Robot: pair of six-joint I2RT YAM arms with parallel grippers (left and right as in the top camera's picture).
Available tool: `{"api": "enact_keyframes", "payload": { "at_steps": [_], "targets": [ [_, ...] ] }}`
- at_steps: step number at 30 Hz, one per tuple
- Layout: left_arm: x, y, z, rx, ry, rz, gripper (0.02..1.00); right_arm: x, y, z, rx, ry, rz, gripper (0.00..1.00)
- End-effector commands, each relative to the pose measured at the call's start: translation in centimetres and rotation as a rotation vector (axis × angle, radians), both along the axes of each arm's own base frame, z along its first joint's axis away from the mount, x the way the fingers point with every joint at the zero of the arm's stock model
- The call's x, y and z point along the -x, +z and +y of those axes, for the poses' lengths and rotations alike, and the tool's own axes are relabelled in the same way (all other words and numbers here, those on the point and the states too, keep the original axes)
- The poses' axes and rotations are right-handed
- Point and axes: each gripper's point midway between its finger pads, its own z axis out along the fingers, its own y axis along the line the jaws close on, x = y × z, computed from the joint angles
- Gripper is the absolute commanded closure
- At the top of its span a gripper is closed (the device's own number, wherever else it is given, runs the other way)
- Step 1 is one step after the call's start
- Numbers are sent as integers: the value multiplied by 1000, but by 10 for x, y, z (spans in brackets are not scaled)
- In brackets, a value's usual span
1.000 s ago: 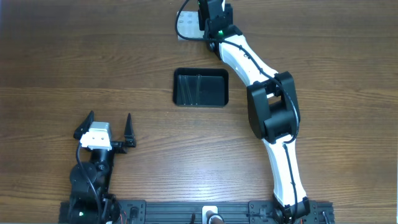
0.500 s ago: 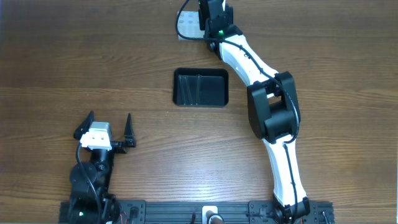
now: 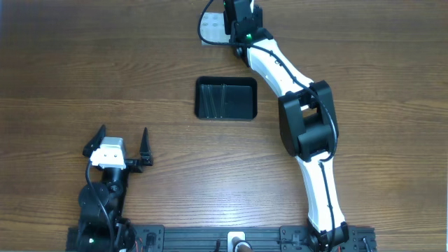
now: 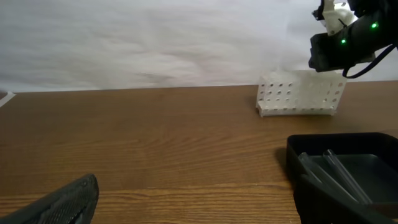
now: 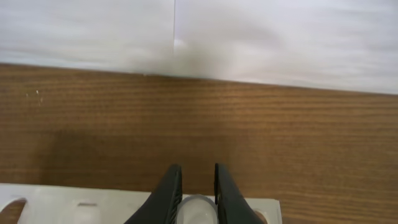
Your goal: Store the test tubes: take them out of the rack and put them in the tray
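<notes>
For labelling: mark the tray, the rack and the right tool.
tray (image 3: 197,99), top view, left rim.
rack (image 4: 301,94), left wrist view, holed front face.
right tool (image 5: 196,175), right wrist view, midway between its fingertips, which flank a test tube (image 5: 198,210).

Rack (image 3: 211,31) beyond tray (image 3: 225,117), tubes (image 3: 220,98) inside; left tool (image 3: 124,129) well apart, nearer.
</notes>
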Motion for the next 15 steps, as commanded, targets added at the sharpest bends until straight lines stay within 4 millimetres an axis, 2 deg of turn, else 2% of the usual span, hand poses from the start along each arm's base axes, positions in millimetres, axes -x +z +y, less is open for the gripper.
{"api": "enact_keyframes", "payload": {
  "at_steps": [1,6,10,12,15],
  "targets": [
    [0,-1,-1,-13,-9,-2,18,4,95,-4,-26,7,-135,930],
    [0,-1,-1,-13,-9,-2,18,23,178,-13,-28,-4,-255,915],
    [0,-1,-1,-13,-9,-2,18,49,243,-19,-44,5,-338,912],
    [0,-1,-1,-13,-10,-2,18,65,262,-20,-62,8,-340,919],
    [0,-1,-1,-13,-9,-2,18,92,264,-13,-113,6,-271,921]
  ]
}}
